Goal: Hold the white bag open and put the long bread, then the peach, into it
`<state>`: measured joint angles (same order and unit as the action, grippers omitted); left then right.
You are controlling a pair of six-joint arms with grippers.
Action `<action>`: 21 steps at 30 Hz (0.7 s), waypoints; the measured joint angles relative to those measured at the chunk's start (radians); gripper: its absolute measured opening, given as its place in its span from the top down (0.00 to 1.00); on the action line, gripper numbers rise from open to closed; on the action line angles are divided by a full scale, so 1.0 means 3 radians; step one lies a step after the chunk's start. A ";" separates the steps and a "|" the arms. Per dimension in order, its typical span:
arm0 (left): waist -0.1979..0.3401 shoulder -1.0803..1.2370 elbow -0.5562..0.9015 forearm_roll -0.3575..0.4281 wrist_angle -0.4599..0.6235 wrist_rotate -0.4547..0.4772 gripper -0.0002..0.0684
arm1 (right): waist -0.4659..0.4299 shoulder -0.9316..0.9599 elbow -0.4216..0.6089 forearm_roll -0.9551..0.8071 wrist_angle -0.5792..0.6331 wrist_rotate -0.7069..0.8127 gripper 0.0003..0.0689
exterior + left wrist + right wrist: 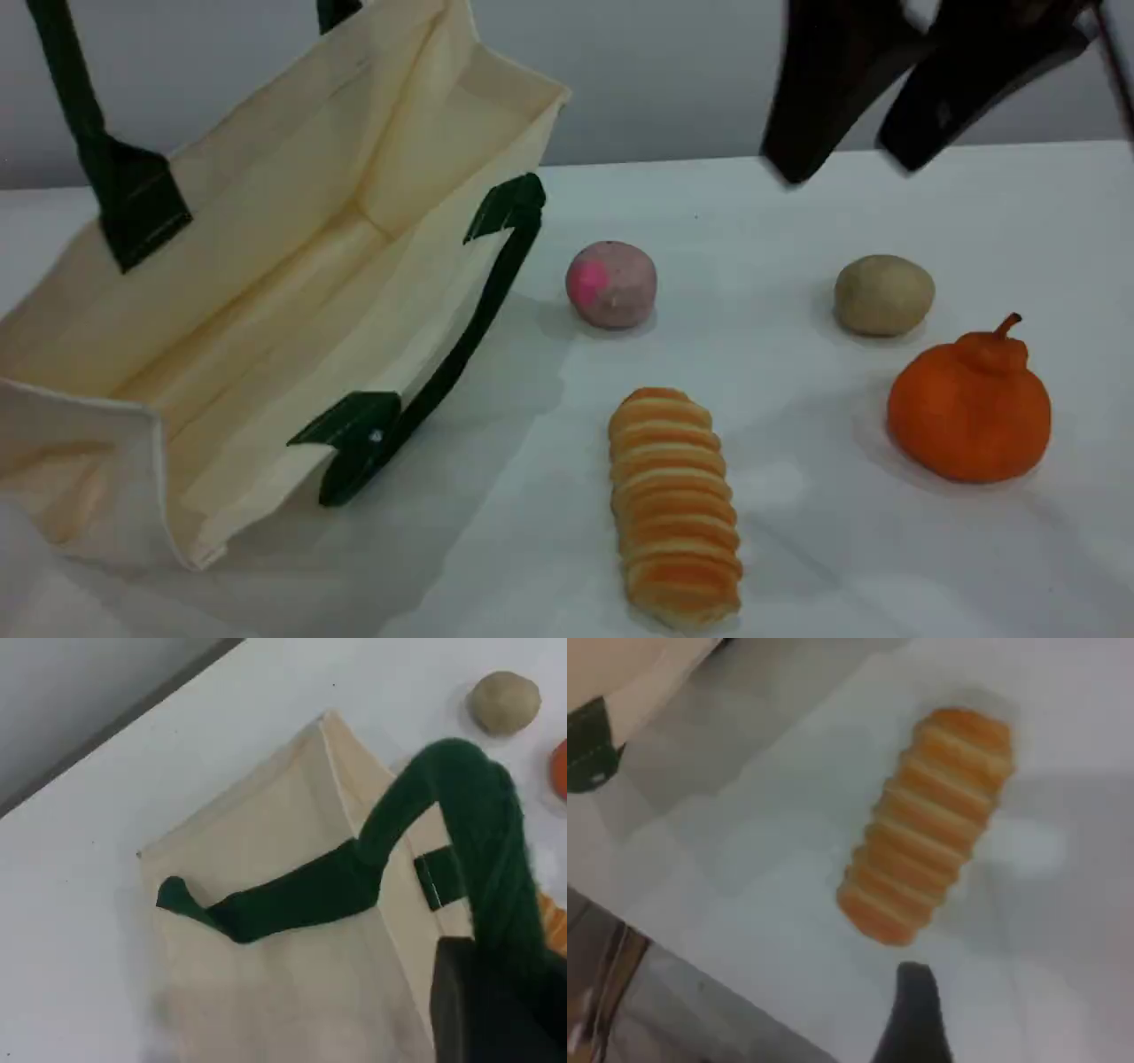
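- The large cream-white canvas bag [292, 292] with dark green strap handles stands on the left of the white table [842, 549], tilted, its mouth gaping toward the camera and nothing visible inside.
- Its far handle [75, 106] runs up out of the top edge of the scene view; its near handle [469, 328] hangs slack down the right-hand side of the bag onto the table.
- In the left wrist view the left gripper [483, 1010] sits at the bottom right with the green strap [483, 815] looping up to it; its jaws are pressed together, pinching that strap.
- The right gripper [850, 168] hangs above the far right of the table, its two dark fingers spread apart and holding nothing.
- The elongated golden-orange bread loaf [675, 505] with pale crosswise ridges lies on the table near the front, right of the bag and apart from it, its length running near to far. The right wrist view shows it just beyond that gripper's fingertip [914, 1014], not touched.
- The small round greyish-pink peach [611, 283] with a bright pink patch rests farther back, just right of the bag's far corner.
- A beige potato-like lump [883, 295] sits to the right, and a round orange stemmed fruit [970, 408] lies nearer, at the right edge.
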<state>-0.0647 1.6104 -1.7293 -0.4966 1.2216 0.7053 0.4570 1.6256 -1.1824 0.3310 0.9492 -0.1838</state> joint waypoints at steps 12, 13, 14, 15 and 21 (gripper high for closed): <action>0.0000 0.0007 0.0000 0.0008 0.0000 0.0141 0.86 | 0.0351 0.0600 0.0002 0.0031 -0.0290 0.0357 0.25; 0.0000 0.0007 0.0000 0.0008 0.0000 0.0141 0.86 | 0.0361 0.0639 0.0002 0.0045 -0.0331 0.0357 0.25; 0.0000 0.0007 0.0000 0.0008 0.0000 0.0141 0.86 | 0.0372 0.0685 0.0002 0.0039 -0.0380 0.0359 0.25; 0.0000 0.0007 0.0000 0.0008 0.0000 0.0148 0.86 | 0.0375 0.0733 0.0002 0.0043 -0.0412 0.0364 0.25; 0.0000 0.0007 0.0000 0.0008 -0.0001 0.0151 0.86 | 0.0387 0.1031 -0.0001 0.0046 -0.0684 0.0384 0.25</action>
<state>-0.0647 1.6124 -1.7293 -0.4940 1.2213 0.7507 0.5732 1.9347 -1.1827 0.3447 0.7440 -0.0686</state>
